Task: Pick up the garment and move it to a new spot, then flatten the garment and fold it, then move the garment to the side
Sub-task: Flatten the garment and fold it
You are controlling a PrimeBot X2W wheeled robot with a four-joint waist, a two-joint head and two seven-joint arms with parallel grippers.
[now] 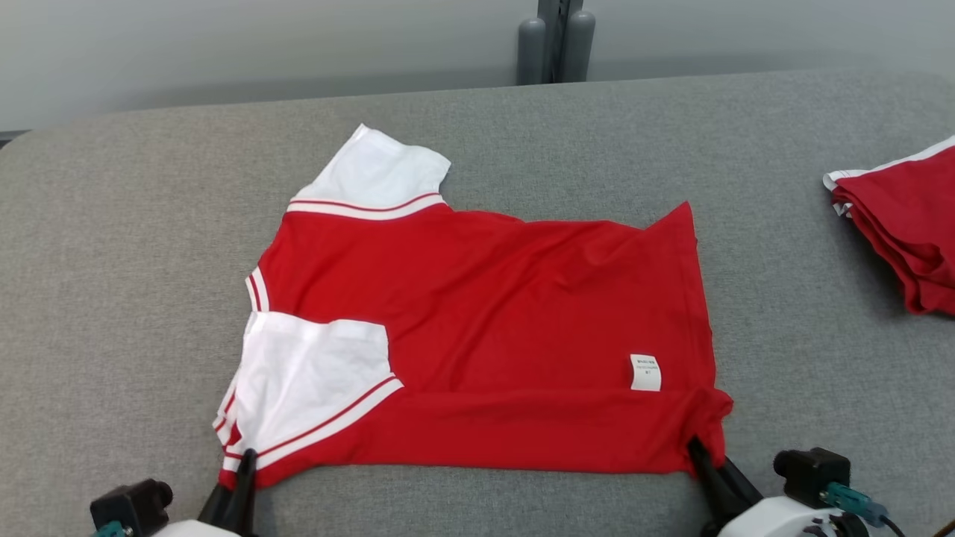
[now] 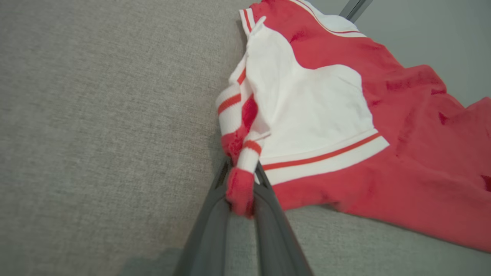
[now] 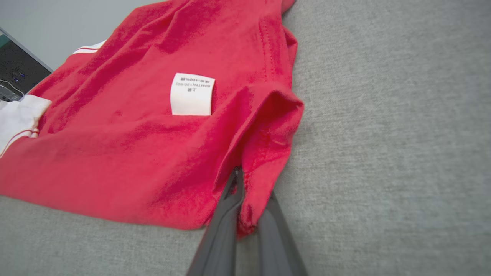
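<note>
Grey fabric surface (image 1: 134, 298) stretches wide under a pale wall, and the garment (image 1: 485, 328), a red shirt with white sleeves, lies spread out near the middle of it, its neck end toward the robot's left and its hem toward the right. The near sleeve (image 1: 313, 373) is folded in over the red body, white with a red stripe along its seam; the far sleeve (image 1: 377, 175) sticks out toward the back edge. A small white label (image 1: 645, 371) lies flat on the red cloth close to the near right corner, and a long crease runs across just behind the near edge. The left gripper (image 1: 248, 456) is clenched on the near left corner of the garment: in the left wrist view a bunched roll of red and white striped trim is pinched between its dark fingers (image 2: 209, 230). The right gripper (image 1: 695, 447) is clenched on the near right corner, where the hem puckers up; the right wrist view shows the red edge squeezed between its fingers (image 3: 222, 230). Well apart, at the right edge of the surface, lies a folded red cloth (image 1: 903, 224) with a white border. Two grey posts (image 1: 556, 41) stand behind the far edge.
</note>
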